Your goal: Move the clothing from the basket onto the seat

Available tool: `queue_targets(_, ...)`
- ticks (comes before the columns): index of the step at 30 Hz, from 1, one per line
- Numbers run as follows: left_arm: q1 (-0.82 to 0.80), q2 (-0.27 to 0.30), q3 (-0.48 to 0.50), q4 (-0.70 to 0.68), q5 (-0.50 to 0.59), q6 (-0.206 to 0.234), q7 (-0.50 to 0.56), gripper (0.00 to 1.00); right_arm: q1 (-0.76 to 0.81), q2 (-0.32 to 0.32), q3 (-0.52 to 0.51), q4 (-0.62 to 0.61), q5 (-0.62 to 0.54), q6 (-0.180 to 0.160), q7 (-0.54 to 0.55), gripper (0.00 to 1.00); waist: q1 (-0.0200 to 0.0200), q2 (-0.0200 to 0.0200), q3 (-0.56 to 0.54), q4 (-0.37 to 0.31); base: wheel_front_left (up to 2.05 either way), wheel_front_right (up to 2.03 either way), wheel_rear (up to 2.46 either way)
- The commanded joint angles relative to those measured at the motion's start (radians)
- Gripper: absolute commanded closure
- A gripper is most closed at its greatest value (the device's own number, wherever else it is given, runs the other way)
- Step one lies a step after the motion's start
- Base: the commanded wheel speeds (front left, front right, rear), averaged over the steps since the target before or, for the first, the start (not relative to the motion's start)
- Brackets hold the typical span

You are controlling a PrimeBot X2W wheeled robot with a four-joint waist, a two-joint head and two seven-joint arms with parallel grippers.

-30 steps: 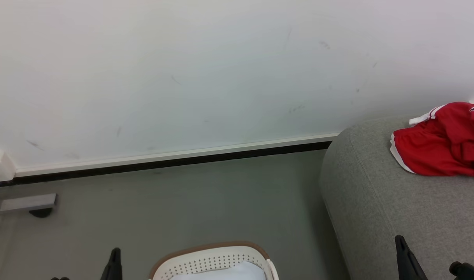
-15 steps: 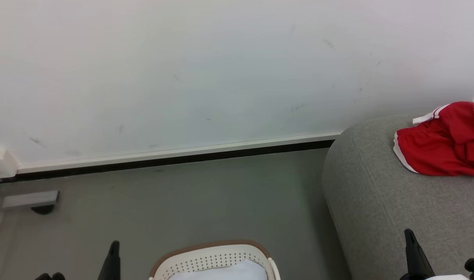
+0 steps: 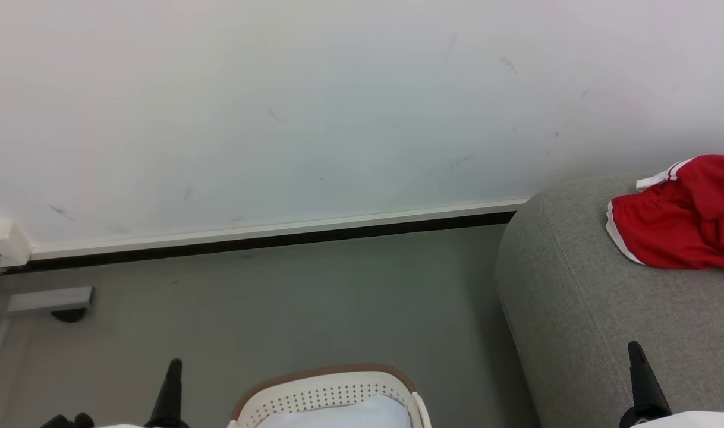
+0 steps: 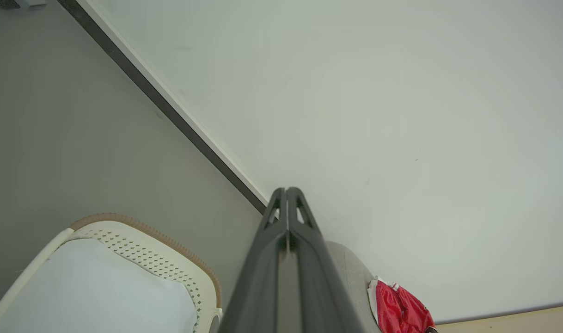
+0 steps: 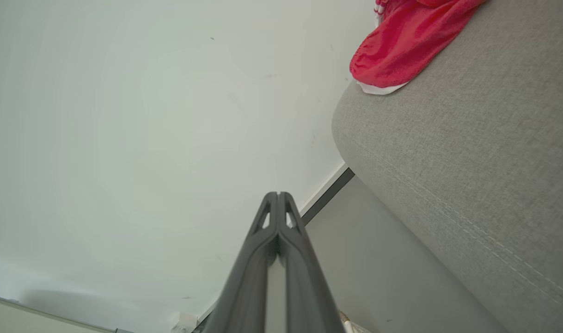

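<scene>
Head view: high, angled forward and down; floor point(image 3: 308, 297) mid-frame, wall point(image 3: 338, 107) above, basket point(image 3: 314, 397) cut by bottom edge, seat point(image 3: 576, 309) at right. Left wrist view: near basket, tilted up toward wall. Right wrist view: close beside seat's rounded side, facing up. All share wall, baseboard point(image 3: 279, 239), seat, clothing point(image 3: 677, 232).

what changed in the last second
The head camera shifted slightly, sliding the whole scene. Beyond that, the left end effector and right end effector edged up the head view, both shut and empty. The clothing stayed on the seat; the basket stayed put.
</scene>
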Motion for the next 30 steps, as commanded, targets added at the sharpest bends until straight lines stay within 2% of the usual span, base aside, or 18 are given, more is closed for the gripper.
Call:
queue_targets(1, -0.024, 0.001, 0.010, -0.006, -0.028, -0.007, 0.008, 1.00, -0.021, -0.008, -0.009, -0.013, 0.030, -0.001, 0.005, 1.00, -0.0001, 0.0000, 0.001, 0.001, 0.00, 0.00, 0.00)
queue_targets(30, -0.068, -0.011, 0.046, 0.013, -0.285, -0.039, 0.080, 1.00, -0.039, -0.007, -0.057, -0.033, 0.304, -0.002, 0.077, 1.00, -0.0001, 0.0000, 0.015, 0.017, 0.00, 0.00, 0.00)
